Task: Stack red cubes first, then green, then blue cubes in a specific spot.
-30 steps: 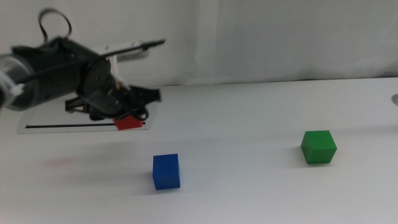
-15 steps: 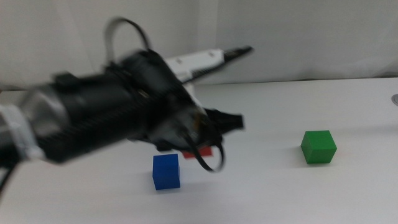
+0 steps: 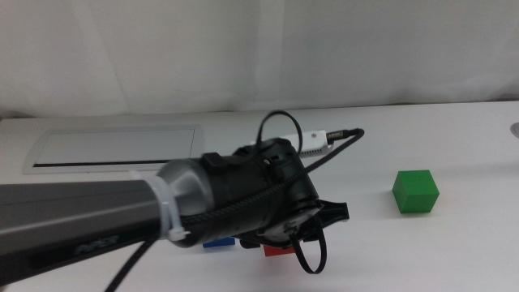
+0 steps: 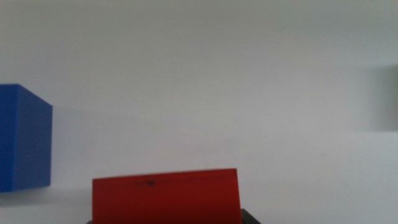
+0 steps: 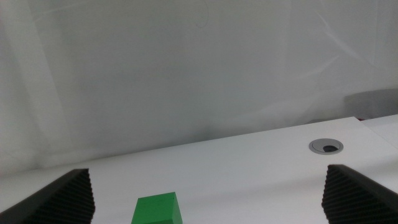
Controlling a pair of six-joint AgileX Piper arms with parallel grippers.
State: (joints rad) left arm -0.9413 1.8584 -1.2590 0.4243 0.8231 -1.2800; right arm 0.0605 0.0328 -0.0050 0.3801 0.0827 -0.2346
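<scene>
- Now the left gripper (image 3: 284,243) sits low over the white counter (image 3: 454,146), pinching the small matte solid-red cube (image 4: 166,196) between its jaws.
- Change over the last second: the left arm carried that cube from beside the long grey framed panel (image 3: 113,150) across to the middle, and has dropped close to the counter.
- Middle view shows only a sliver of red under the wrist; contact with the counter can't be confirmed.
- Small matte solid-blue cube (image 4: 23,138) is just beside the red one, apart, mostly hidden behind the arm in the middle view.
- Small matte solid-green cube (image 3: 415,191) sits well apart to the right, untouched.
- Right gripper (image 5: 208,202) waits spread wide, out of the middle view, with the green cube ahead of it.
- Judgement: this looks like red placement at the stack spot; release not yet done, green and blue still to go.
- Risk: the blue neighbour is near enough to get nudged on opening.
</scene>
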